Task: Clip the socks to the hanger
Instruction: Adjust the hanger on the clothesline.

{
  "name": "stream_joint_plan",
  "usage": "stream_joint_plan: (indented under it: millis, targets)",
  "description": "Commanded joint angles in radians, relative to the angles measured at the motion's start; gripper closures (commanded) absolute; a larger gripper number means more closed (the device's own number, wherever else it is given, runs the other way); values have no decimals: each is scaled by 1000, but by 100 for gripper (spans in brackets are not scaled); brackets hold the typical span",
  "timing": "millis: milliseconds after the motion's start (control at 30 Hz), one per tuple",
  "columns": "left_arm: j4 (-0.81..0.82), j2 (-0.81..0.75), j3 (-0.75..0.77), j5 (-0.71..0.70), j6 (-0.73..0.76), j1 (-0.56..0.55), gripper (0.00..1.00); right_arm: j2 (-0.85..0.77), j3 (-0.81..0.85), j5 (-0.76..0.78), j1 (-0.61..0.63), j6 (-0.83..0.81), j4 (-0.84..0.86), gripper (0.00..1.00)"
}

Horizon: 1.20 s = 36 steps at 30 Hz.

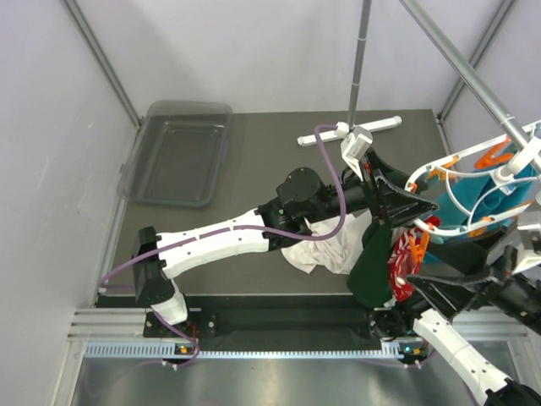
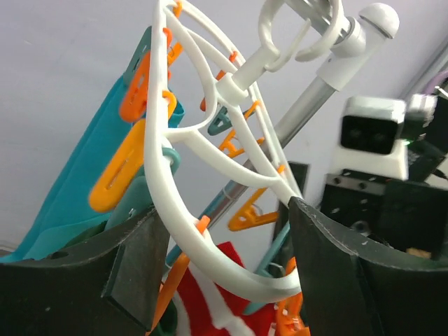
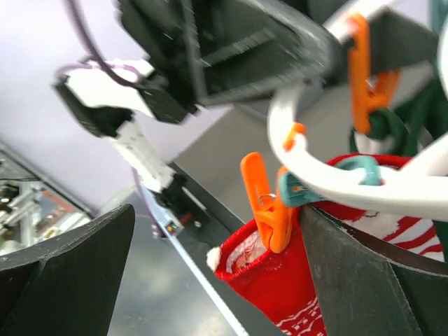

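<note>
The white hanger [image 1: 461,190] with orange clips hangs at the right. A red sock with white patterns [image 3: 280,280] dangles from an orange clip [image 3: 269,210] on the hanger's ring [image 3: 350,185]. A red-and-white striped sock [image 3: 402,229] shows behind the ring. In the top view the socks [image 1: 404,258] hang below the hanger's left end. My right gripper [image 3: 217,266] is open wide, and the clipped sock rests against its right finger [image 3: 371,280]. My left gripper [image 2: 222,210] is open, with the hanger's ring [image 2: 203,245] running between its fingers and meeting the right finger [image 2: 336,259].
A dark green cloth [image 1: 372,254] hangs beside the socks, and a teal cloth [image 1: 499,199] is clipped farther right. A white cloth [image 1: 325,249] lies on the table under the left arm. A clear bin [image 1: 179,152] sits back left. A pole stand [image 1: 351,131] and metal rail [image 1: 473,85] stand behind.
</note>
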Motion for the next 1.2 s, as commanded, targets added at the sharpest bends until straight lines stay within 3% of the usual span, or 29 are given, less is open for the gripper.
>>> stream_joint_plan:
  millis: [0,133,333,433,600,733,1000,1167]
  targets:
    - [-1,-34,30,-83,75,-37,28,42,84,-87,14,95,46,0]
    - [-46,-63,28,-166,163,-83,28,51,85,-66,41,161,75,0]
    - [-69,-42,83,-154,163,-94,42,10,20,5,126,279,166,0]
    - [-98,-24,128,-161,169,-100,44,-10,8,84,177,303,149,0]
    - [-188,-33,128,-262,217,-100,37,-18,73,164,223,253,-15,0]
    - [-221,-46,116,-308,257,-100,36,4,221,375,226,219,-253,0]
    - [-222,-72,68,-315,275,-100,21,-53,259,393,234,172,-119,0]
    - [-216,-129,5,-327,303,-100,18,-21,376,537,234,123,-182,0]
